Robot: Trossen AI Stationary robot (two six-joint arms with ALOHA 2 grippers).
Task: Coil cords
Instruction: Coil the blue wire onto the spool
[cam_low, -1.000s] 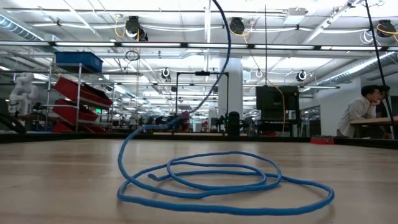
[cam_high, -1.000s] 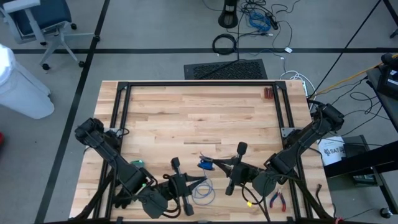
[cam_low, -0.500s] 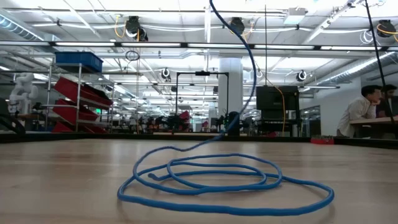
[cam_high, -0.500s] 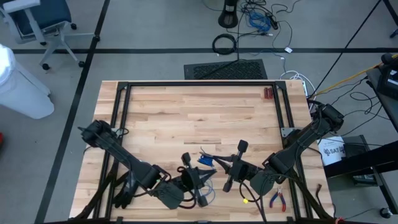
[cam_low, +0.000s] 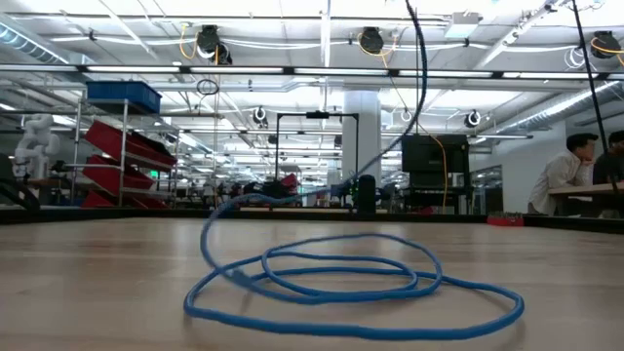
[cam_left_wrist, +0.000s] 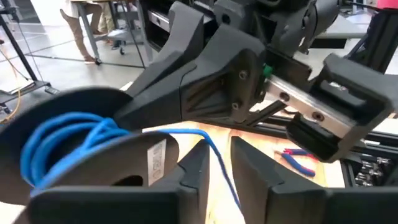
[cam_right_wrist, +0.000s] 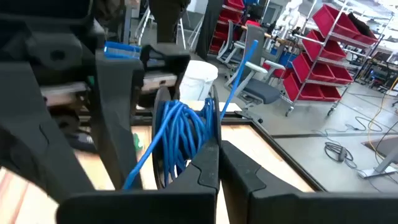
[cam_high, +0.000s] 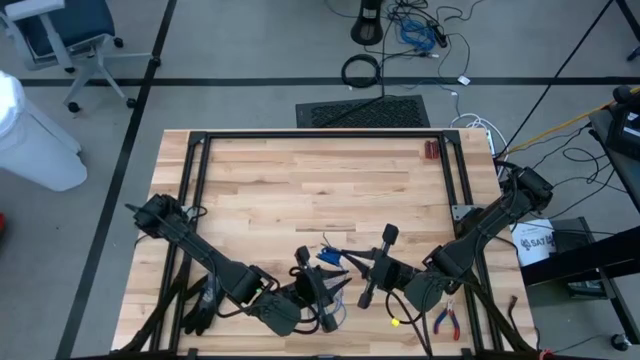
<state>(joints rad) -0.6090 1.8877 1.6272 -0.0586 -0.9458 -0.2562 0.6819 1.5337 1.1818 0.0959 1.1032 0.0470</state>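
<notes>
While most of the thin blue cords (cam_right_wrist: 180, 140) sat wound in my pinched-shut right jaws (cam_high: 340, 262) well above the tabletop, floppy loops (cam_low: 341, 283) lay unwound on smooth wood. My left jaws (cam_left_wrist: 216, 163) stood slightly apart around one strand.

Smooth blue cords (cam_low: 351, 283), pale wood table (cam_high: 300, 190)

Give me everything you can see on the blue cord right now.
The blue cord is thin and flexible. Part lies in loose loops on the wooden table; one strand rises from them out of the low view. A wound bundle sits at the right gripper, whose fingers are shut. A strand passes between the left gripper's slightly parted fingers.
</notes>
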